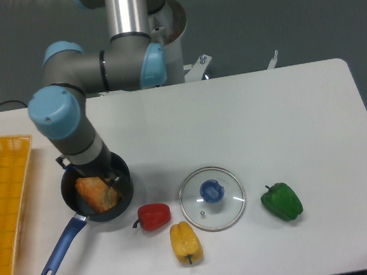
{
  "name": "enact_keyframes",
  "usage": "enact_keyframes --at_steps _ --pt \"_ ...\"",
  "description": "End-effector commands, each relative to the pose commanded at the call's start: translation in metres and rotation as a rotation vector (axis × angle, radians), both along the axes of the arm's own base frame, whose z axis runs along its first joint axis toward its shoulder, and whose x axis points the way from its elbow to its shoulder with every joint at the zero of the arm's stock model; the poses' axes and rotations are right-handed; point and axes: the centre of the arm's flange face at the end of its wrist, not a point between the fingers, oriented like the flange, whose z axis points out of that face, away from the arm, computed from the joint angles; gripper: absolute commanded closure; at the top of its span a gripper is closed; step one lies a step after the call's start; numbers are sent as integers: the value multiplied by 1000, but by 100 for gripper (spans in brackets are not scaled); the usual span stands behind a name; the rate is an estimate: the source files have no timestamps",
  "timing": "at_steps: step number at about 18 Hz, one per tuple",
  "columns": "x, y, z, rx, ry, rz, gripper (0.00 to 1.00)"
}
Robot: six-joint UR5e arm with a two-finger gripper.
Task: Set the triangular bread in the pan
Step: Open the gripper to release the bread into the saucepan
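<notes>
White tabletop [267, 114] fills my feed, grey wall behind it, and my UR5e arm [74, 77] reaches down from its base at the back edge toward the left side. On the far left I can see a yellow mesh tray [2, 204] running off the edge of the picture. Next in size, the pan [126, 190], dark grey with its blue handle pointing down-left toward the front edge. Right of it, a glass lid [227, 202] with a blue knob lies flat on the table. Now the bread: the triangular bread [97, 194] is lying inside the pan, golden-orange, tilted a little against the wall. My gripper [112, 179] is just above the pan's rim, right beside the bread's upper edge; I cannot tell from this angle whether the fingers are parted or closed. Smaller items along the front: a green pepper [281, 201] right of the lid, a yellow pepper [185, 242] and a red pepper [154, 216] just beside the pan.
</notes>
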Motion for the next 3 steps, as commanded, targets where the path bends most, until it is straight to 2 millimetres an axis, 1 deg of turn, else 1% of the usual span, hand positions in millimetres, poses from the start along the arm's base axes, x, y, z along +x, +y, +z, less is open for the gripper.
enact_keyframes --at_steps 1,3 --pt "-8 -5 6 6 5 0 0" --pt "-19 -10 7 8 6 8 0"
